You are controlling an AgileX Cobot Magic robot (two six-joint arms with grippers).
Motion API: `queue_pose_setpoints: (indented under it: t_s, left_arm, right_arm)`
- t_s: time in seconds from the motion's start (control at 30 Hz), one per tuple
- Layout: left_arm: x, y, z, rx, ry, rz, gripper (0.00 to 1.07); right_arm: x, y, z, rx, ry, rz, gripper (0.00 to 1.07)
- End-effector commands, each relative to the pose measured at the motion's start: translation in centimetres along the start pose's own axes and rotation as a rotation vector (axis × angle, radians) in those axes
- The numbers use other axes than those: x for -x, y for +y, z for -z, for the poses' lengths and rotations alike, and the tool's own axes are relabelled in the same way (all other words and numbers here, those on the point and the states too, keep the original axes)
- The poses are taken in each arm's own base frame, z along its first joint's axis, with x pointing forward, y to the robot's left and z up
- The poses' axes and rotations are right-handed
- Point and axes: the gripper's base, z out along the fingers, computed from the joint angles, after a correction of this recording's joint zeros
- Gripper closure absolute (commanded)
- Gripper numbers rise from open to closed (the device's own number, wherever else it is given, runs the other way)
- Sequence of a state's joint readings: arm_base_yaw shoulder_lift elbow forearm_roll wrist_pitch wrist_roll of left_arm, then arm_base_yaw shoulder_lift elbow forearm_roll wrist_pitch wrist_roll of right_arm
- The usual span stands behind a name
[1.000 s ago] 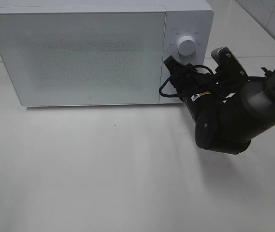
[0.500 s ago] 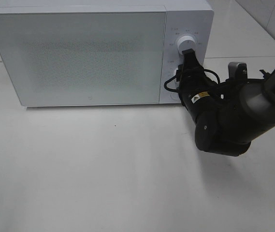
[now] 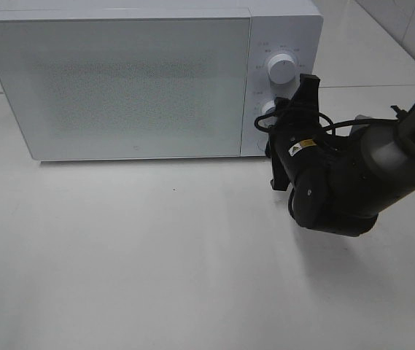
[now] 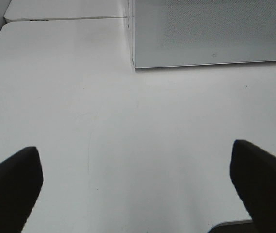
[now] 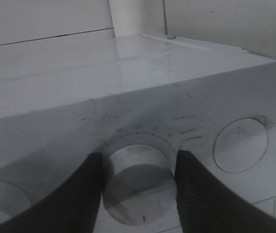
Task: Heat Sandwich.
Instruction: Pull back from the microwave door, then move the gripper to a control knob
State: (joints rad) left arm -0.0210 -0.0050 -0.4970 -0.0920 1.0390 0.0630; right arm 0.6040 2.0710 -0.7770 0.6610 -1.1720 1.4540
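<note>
Two grippers to log, left first. Left gripper (image 4: 134,160): jaws at full spread, nothing in them, hanging over the table (image 4: 104,111).

Microwave (image 3: 284,22): door (image 3: 119,80) shut. Sandwich in no view, and the frosted door hides the cavity, so I cannot confirm it is inside. I judge loading done.

Right gripper (image 5: 138,162): about half closed, one finger on each side of the lower knob (image 3: 267,111), apparently clamped on it. I read this as the dial-setting step. Heating, opening and retrieval remain.

Views: the high camera gives the whole oven, but my arm masks the grip. The right wrist shows the fingers against the knob and its tick marks. The left wrist sees only the oven's bottom corner.
</note>
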Motion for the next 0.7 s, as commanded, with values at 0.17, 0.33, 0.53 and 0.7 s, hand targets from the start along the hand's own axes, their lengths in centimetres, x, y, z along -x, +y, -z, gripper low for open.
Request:
queue_pose_setpoints:
  t_s: [0.17, 0.33, 0.53, 0.7]
  left_arm:
    - [-0.24, -0.06, 0.27, -0.001, -0.022, -0.002, 0.03]
    - [-0.24, -0.06, 0.27, -0.001, -0.022, -0.002, 0.03]
    - [-0.24, -0.06, 0.27, -0.001, -0.022, -0.002, 0.03]
    - [-0.24, -0.06, 0.27, -0.001, -0.022, -0.002, 0.03]
  right_arm:
    - [-0.39, 1.27, -0.12, 0.096, 0.017, -0.014, 0.97]
    - [-0.40, 1.27, -0.12, 0.096, 0.017, 0.006, 0.95]
    - [-0.40, 1.28, -0.12, 0.097, 0.017, 0.024, 0.92]
    - [-0.40, 1.31, -0.12, 0.100, 0.016, 0.039, 0.89]
